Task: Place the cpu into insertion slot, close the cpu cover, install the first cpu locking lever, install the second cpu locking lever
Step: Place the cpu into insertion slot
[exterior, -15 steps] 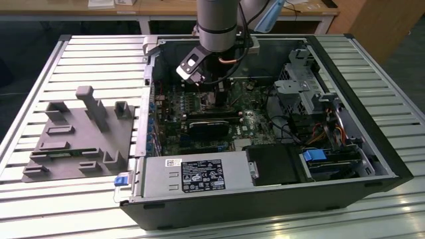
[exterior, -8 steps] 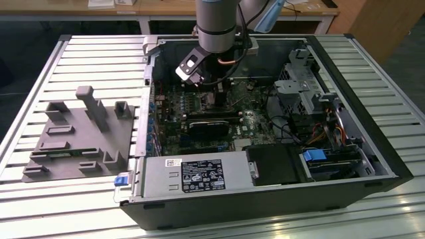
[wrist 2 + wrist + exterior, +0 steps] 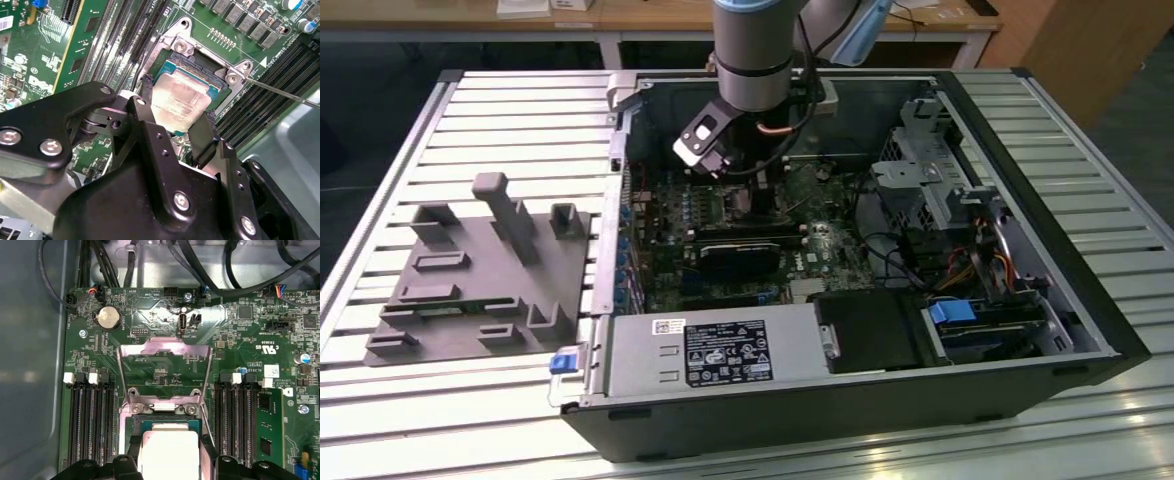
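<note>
The cpu (image 3: 182, 92), a pale silver square chip, sits between my two black fingers (image 3: 146, 92), which press on its opposite edges. My gripper (image 3: 176, 107) holds it level over the insertion slot (image 3: 200, 62), whose silver rim and dark centre show beyond the chip. In the first wrist view the cpu (image 3: 167, 452) lies just below the cpu cover (image 3: 162, 367), a silver frame with a square window that stands swung open. A thin wire locking lever (image 3: 280, 92) sticks out sideways from the socket. In the exterior view my gripper (image 3: 740, 185) reaches down into the open computer case.
The open case (image 3: 1041, 300) lies on a slatted metal table. Memory slots (image 3: 90, 425) flank the socket on both sides. A black finned block (image 3: 740, 255), a grey power supply (image 3: 707, 350) and drive cages (image 3: 947, 190) crowd the case. A grey fixture (image 3: 480, 270) lies outside it.
</note>
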Tool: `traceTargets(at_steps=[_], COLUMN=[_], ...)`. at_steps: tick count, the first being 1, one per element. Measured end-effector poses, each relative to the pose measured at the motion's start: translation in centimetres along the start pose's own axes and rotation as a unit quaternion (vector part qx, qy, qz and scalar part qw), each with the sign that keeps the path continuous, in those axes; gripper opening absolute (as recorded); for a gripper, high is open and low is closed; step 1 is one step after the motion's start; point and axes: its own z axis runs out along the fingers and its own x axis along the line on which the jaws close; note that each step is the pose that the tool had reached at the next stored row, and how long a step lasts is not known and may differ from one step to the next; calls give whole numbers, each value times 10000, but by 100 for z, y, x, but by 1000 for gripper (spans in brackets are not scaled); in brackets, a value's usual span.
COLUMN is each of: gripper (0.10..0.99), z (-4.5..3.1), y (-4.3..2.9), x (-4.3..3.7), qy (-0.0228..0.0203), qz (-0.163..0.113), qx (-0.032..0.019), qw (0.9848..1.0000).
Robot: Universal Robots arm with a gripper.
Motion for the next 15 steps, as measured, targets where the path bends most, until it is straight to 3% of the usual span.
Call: traceTargets(at_steps=[15], gripper=[537], z=[78], y=[-15], x=[28], qy=[6], qz=[0], qx=[0], qw=[10000])
